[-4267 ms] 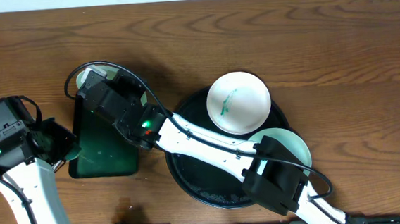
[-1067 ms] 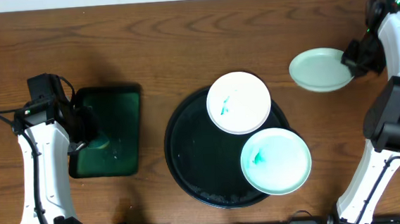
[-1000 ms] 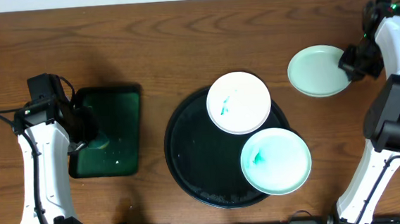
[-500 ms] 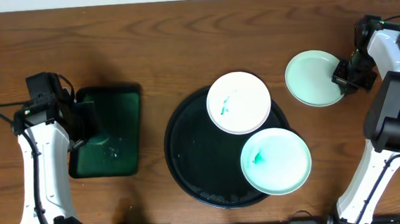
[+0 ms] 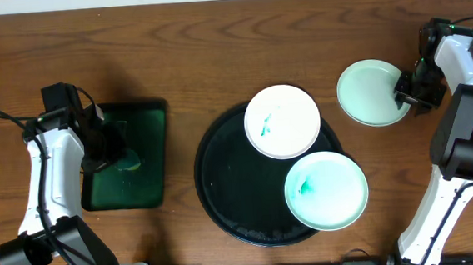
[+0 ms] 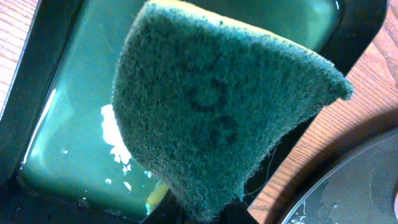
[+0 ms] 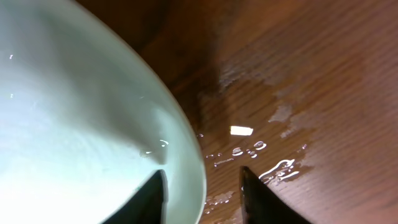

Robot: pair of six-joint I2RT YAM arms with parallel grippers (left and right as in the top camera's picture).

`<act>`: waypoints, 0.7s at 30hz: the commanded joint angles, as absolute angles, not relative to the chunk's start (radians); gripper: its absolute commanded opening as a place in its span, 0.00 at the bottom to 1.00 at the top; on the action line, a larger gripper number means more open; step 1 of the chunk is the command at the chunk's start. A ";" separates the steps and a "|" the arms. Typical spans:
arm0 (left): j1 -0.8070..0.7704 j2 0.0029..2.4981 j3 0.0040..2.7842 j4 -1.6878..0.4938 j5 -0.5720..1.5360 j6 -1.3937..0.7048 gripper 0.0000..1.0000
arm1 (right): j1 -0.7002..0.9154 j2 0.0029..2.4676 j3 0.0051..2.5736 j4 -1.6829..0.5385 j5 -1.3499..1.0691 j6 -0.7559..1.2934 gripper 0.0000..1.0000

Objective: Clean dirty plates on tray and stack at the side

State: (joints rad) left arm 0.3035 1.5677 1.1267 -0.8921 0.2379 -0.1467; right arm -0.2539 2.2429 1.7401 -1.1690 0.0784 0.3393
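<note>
Now | wet wood table | left claw pinching sponge | right claw spread astride plate rim

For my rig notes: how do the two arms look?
The left arm and right arm have white tubular links with black joint housings. A thin black cable loops beside the left one. The right gripper has black fingers.

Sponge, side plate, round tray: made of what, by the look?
Sponge: coarse fibrous green scouring face, yellow foam edge showing. Side plate: glossy pale glaze-like surface with highlights, ceramic or melamine, cannot tell. Round tray: smooth black, faint sheen, probably plastic.
</note>
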 commanded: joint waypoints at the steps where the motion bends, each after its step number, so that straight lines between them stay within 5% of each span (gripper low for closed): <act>1: 0.301 1.562 1.154 -0.887 0.255 -0.123 0.15 | -0.258 2.217 1.769 -1.169 0.100 0.324 0.52; 4: 0.301 1.562 1.154 -0.883 0.270 -0.097 0.22 | -0.258 2.216 1.799 -1.182 0.100 0.324 0.73; 8: 0.301 1.566 1.154 -0.878 0.281 -0.086 0.28 | -0.256 2.215 1.868 -1.226 0.099 0.318 0.74; 11: 0.301 1.581 1.154 -0.877 0.281 -0.086 0.44 | -0.248 2.209 1.953 -1.282 0.099 0.313 0.83; 13: 0.301 1.598 1.154 -0.878 0.281 -0.081 0.45 | -0.236 2.193 2.004 -1.307 0.099 0.302 0.91; 21: 0.289 1.679 1.154 -0.881 0.281 -0.066 0.44 | -0.131 1.998 2.108 -1.322 -0.068 0.204 0.92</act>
State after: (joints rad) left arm 0.3019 1.6539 1.1282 -0.8780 0.2687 -0.0887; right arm -0.1875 2.1189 2.0682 -1.3247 0.0494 0.2722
